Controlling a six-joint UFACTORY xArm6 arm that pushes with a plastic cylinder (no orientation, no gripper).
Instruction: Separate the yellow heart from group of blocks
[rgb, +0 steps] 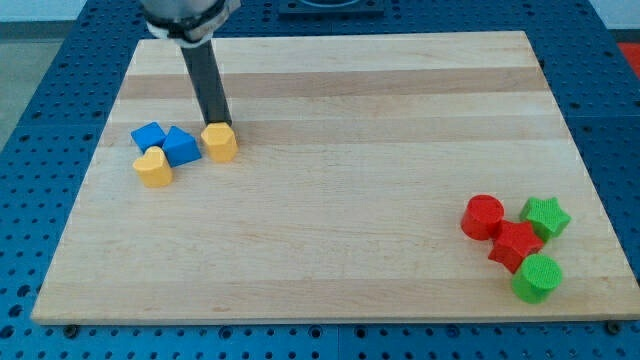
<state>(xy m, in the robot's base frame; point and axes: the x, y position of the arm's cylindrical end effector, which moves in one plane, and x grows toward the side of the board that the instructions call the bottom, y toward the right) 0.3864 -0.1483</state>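
Observation:
The yellow heart (153, 168) lies at the view's left, touching the lower edge of two blue blocks: a blue cube (148, 137) and a blue triangular block (182, 147). A yellow hexagonal block (220, 142) sits just right of the blue triangular block. My tip (218, 122) stands at the top edge of the yellow hexagonal block, up and to the right of the heart, apart from it.
At the view's lower right is a second cluster: a red cylinder (483, 217), a red star (516, 246), a green star (546, 217) and a green cylinder (537, 278). The wooden board (340, 120) rests on a blue perforated table.

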